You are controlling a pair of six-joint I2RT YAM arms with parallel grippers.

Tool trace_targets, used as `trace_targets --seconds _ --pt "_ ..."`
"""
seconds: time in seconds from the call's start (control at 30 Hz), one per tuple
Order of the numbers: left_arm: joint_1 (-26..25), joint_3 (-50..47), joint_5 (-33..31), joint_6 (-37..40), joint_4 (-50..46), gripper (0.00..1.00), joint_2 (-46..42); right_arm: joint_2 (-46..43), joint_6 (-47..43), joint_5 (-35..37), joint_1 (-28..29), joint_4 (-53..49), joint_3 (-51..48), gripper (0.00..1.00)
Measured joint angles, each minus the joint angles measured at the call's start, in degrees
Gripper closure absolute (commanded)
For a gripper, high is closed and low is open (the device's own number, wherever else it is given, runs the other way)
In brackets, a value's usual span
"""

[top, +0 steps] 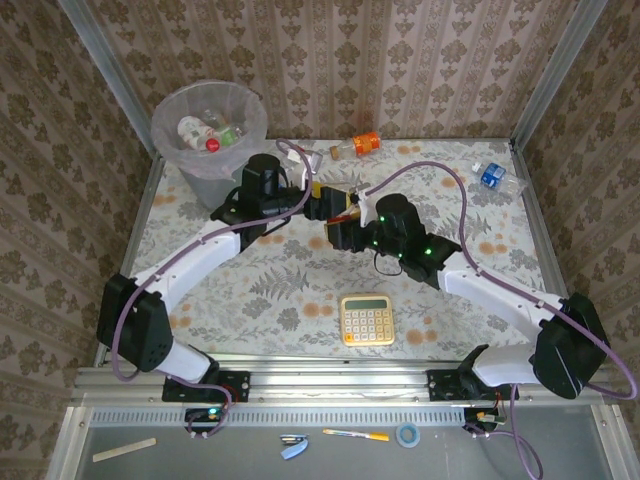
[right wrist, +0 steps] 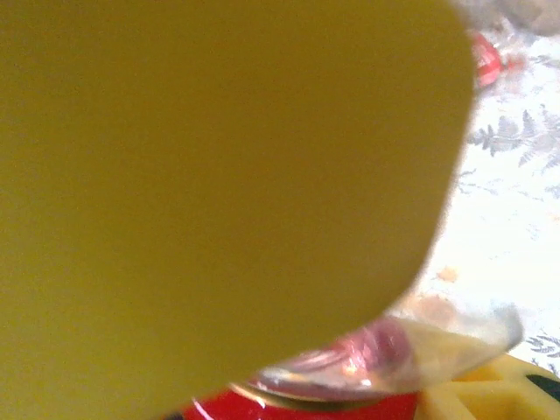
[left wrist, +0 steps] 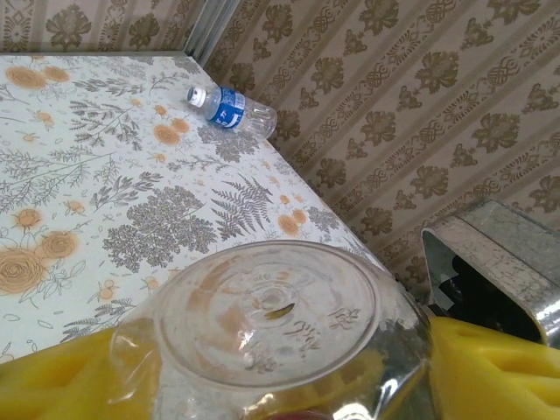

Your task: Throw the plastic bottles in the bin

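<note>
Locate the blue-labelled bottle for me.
In the top view the blue-labelled bottle lies at the far right of the table, near its corner, well right of the orange-labelled bottle.

I see brown damask wallpaper (top: 400,60) on three sides, an aluminium corner post (top: 110,75), and a floral tabletop (top: 260,290), evenly lit.

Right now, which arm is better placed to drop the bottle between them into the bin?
Left, likely. The bottle sits between the yellow pads of the left tool, and the bin stands at the far left corner, close beside that tool; the right arm sits farther off.
</note>
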Motion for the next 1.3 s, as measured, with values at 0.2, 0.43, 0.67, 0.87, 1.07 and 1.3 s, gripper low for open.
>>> trace_targets --seconds 0.2,0.43,0.67,0.87,1.07,1.3 --pt "0.00 0.00 0.28 -0.31 0.04 0.61 0.17 0.00 0.04 -0.02 0.00 -0.28 0.00 0.68" --pt "0.00 0.00 0.39 -0.31 0.04 0.72 0.17 0.00 0.17 -0.02 0.00 -0.33 0.00 0.58" --pt "0.02 0.00 0.39 -0.31 -0.02 0.76 0.17 0.00 0.26 -0.02 0.00 -0.42 0.02 0.38" --pt "0.04 0.00 0.28 0.09 -0.13 0.77 0.17 0.00 0.22 -0.76 0.26 -0.42 0.02 0.24" --pt "0.48 0.00 -0.28 0.57 -0.83 0.77 0.17 0.00 0.00 -1.62 0.72 -0.42 0.02 0.14" --pt "1.88 0.00 -1.18 1.29 -1.81 0.78 0.15 0.00 -0.22 -2.86 0.87 -0.44 0.02 0.00"
